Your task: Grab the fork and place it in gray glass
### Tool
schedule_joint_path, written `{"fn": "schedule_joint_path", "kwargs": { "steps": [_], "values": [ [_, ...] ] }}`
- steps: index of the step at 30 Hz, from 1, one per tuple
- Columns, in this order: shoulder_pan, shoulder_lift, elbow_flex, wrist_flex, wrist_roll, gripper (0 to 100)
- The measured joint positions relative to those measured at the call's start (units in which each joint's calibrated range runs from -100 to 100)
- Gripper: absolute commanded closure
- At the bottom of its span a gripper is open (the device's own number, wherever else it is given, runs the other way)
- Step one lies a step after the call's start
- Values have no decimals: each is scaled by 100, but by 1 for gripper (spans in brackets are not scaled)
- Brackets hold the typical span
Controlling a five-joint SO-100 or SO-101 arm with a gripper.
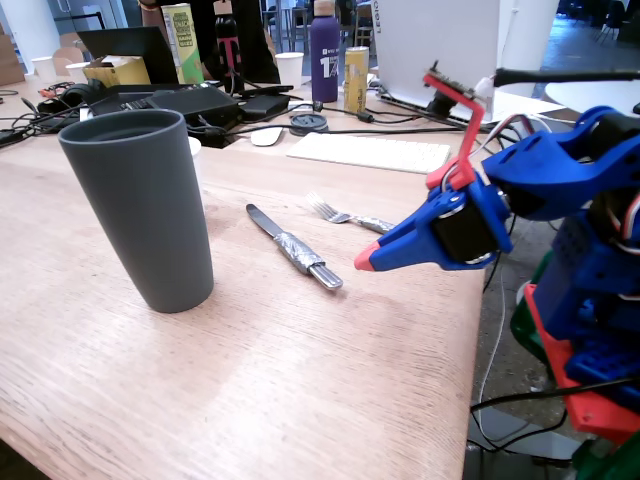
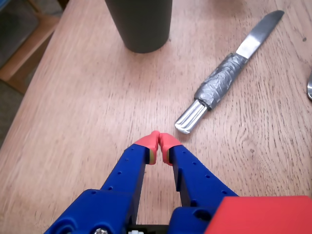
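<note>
The fork (image 1: 345, 215) lies on the wooden table, tines pointing left in the fixed view, its taped handle partly behind my arm; in the wrist view only a sliver of the fork (image 2: 309, 87) shows at the right edge. The gray glass (image 1: 140, 208) stands upright at the left; its base (image 2: 140, 22) sits at the top of the wrist view. My blue gripper (image 1: 368, 262) with red tips hovers above the table to the right of the knife, shut and holding nothing (image 2: 158, 142).
A tape-wrapped table knife (image 1: 293, 247) lies between glass and fork, its handle end (image 2: 191, 118) just ahead of my fingertips. A keyboard (image 1: 370, 152), bottle (image 1: 324, 52), cans, cups and cables crowd the back. The table's right edge (image 1: 478, 330) is close.
</note>
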Motion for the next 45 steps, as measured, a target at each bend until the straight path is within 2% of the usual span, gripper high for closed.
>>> {"fn": "schedule_joint_path", "kwargs": {
  "steps": [38, 42, 45],
  "values": [
    [-94, 0, 0, 0, 29, 100],
    [-113, 441, -514, 99, 29, 100],
    [-150, 1669, -1704, 108, 29, 100]
  ]
}}
